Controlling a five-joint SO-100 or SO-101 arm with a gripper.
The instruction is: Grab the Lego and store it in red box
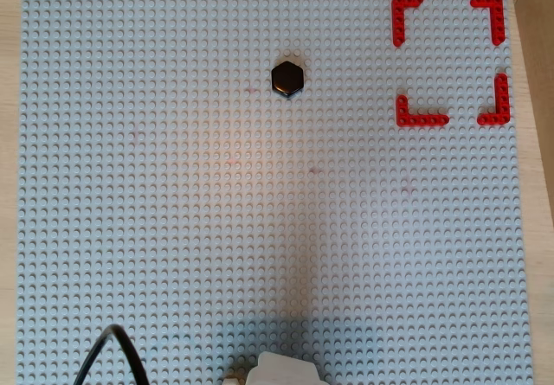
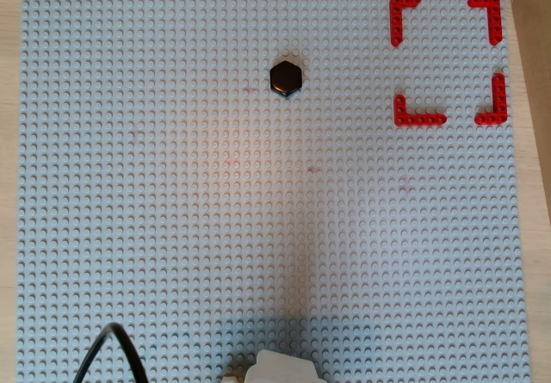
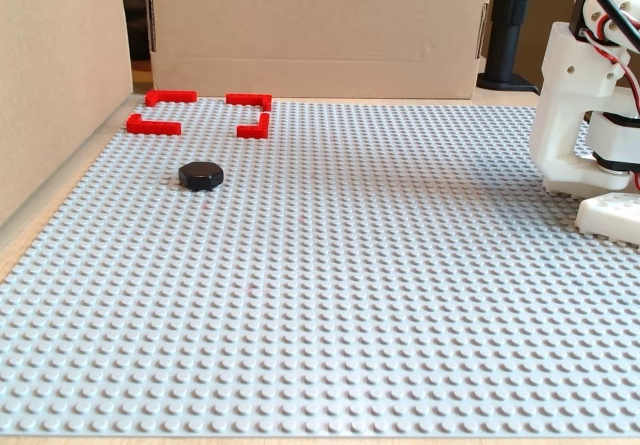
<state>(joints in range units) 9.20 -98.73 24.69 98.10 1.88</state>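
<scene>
Black and glossy, the Lego (image 1: 287,78) sits apart from the red box (image 1: 404,9), so approach from above and centre; gripper probably out of view, opening unknowable.

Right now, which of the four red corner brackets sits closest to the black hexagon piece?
The lower-left bracket in the overhead view; the Lego lies left of it, and the other three sit farther away.

The Lego (image 1: 287,78) sits flat on the gray baseplate (image 1: 173,229), well apart from the red box (image 1: 451,59) (top right corner). Only part of the arm (image 1: 281,370) shows, no pincer.
</scene>
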